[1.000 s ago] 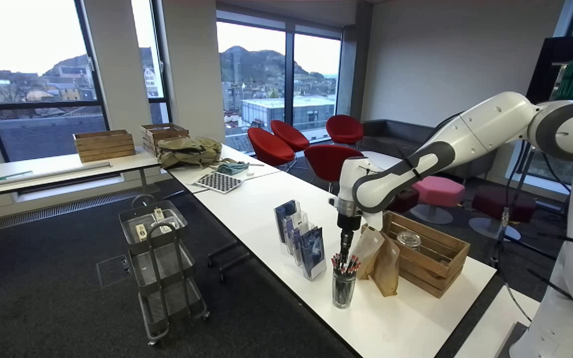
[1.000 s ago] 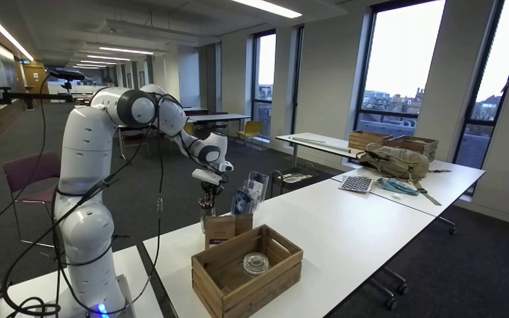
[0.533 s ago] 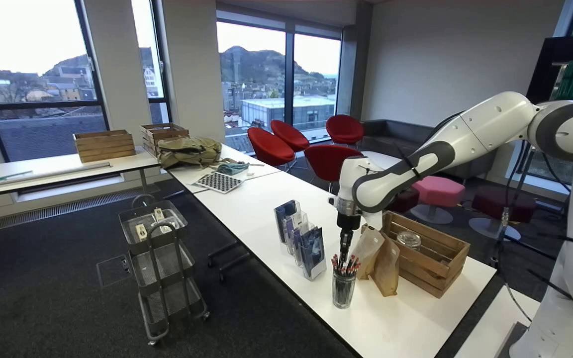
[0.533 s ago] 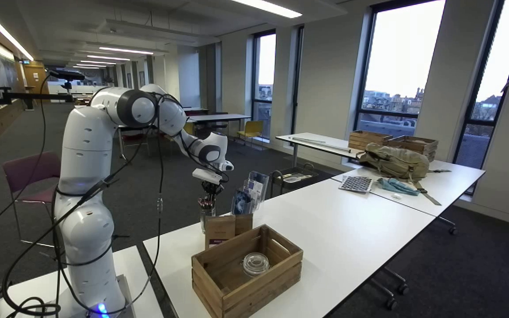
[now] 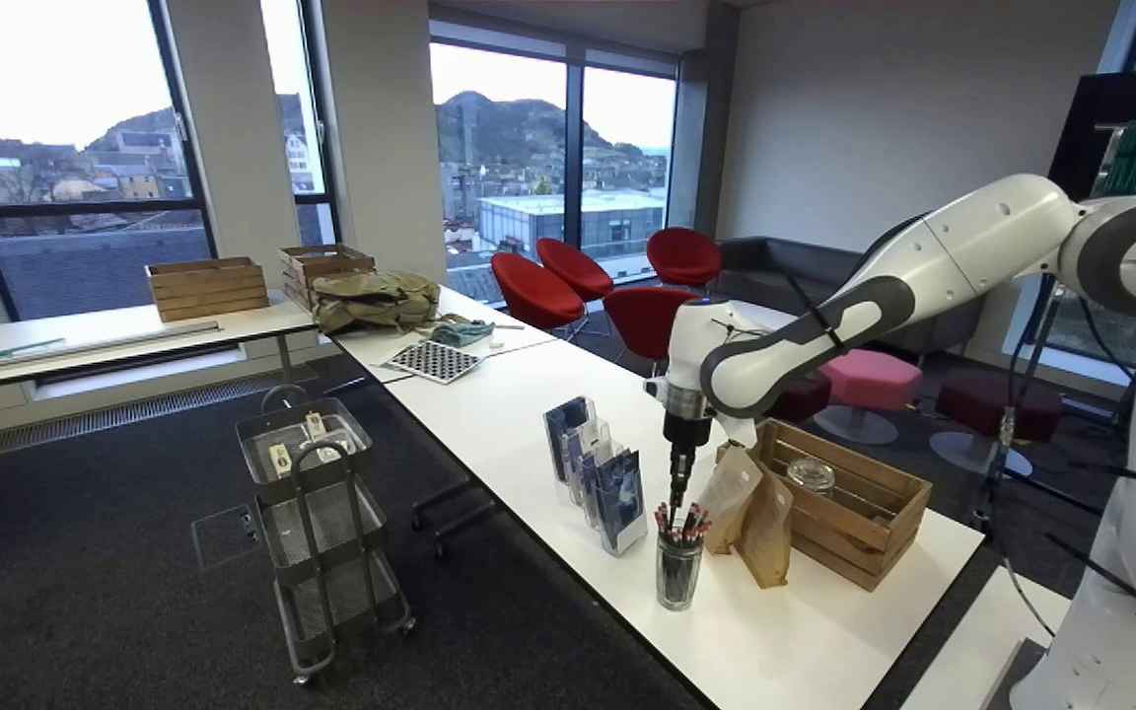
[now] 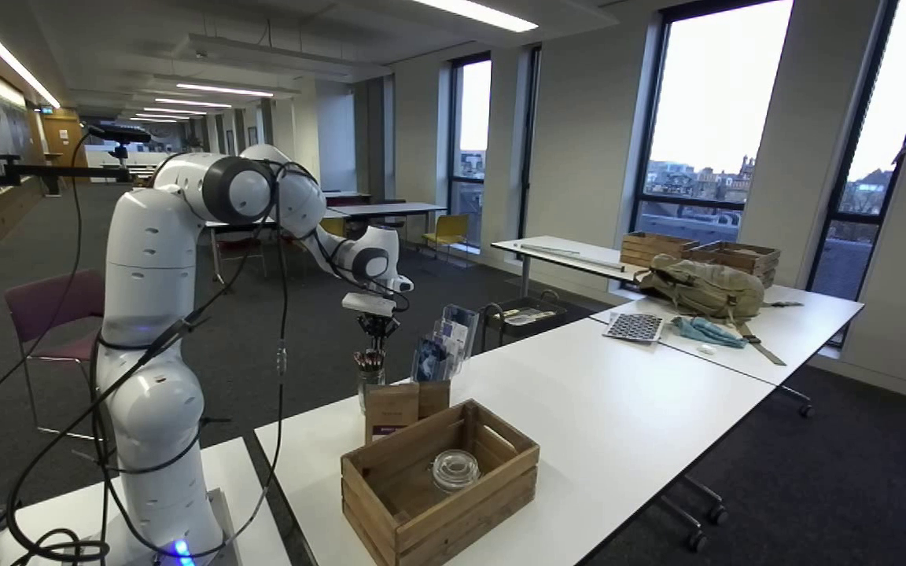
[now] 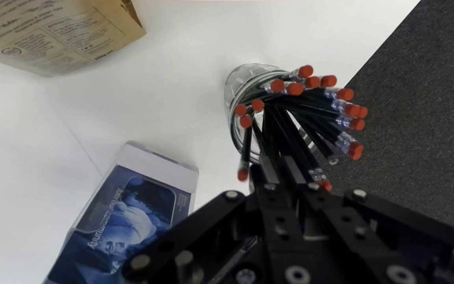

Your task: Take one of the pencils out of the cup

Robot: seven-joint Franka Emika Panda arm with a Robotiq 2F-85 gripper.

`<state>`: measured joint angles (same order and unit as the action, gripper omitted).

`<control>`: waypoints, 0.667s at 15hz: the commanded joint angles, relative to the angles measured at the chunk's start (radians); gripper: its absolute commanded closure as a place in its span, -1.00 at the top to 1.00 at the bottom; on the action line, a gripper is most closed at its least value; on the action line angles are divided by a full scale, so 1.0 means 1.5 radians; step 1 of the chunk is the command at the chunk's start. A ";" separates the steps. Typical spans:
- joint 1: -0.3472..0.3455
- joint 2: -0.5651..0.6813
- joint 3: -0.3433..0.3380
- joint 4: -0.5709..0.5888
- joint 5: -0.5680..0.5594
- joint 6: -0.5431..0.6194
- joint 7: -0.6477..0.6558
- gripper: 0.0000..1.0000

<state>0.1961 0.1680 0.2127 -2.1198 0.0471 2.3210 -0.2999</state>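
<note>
A white bench [image 5: 489,424] runs before tall windows [image 6: 705,110], its far end bearing an olive backpack [image 5: 376,301], a teal cloth [image 5: 461,332] and a checkered sheet [image 5: 435,362]. Near the long edge facing the mesh trolley [image 5: 326,537], toward the end by the robot arm [image 5: 982,237], stands the glass cup [image 5: 675,592], upright, with the pencils [image 7: 290,126] leaning inside, erasers [image 7: 277,85] uppermost; leaflet holders [image 5: 617,493] stand farther along that edge. Two paper bags [image 5: 765,532] stand between the cup and a wooden crate [image 6: 484,507], the latter by the opposite long edge near the corner. Red tub chairs [image 5: 536,293] appear only in an exterior view, and a purple chair [image 6: 56,310] likewise. The wrist view alone looks down into the cup and shows legibly the words "Join our community" on a leaflet [image 7: 128,225]. There the gripper [image 7: 279,163] holds its fingers [image 7: 269,171] nearly together at the pencils' upper ends; whether a pencil is pinched in the dark gap cannot be told. Compared with half a second earlier, the gripper sits slightly higher in both exterior views and the cup has shifted marginally.
</note>
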 commanded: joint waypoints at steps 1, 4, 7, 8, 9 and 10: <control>0.004 -0.045 0.001 -0.001 -0.047 -0.038 0.015 -0.97; 0.004 -0.074 0.001 -0.002 -0.074 -0.076 0.015 -0.97; 0.006 -0.101 0.002 -0.001 -0.094 -0.121 0.014 -0.97; 0.006 -0.111 0.003 0.000 -0.099 -0.133 0.014 -0.97; 0.007 -0.120 0.004 0.000 -0.101 -0.142 0.012 -0.97; 0.008 -0.130 0.005 0.001 -0.103 -0.151 0.013 -0.97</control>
<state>0.1987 0.0322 0.2173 -2.1193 -0.0721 2.1544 -0.2991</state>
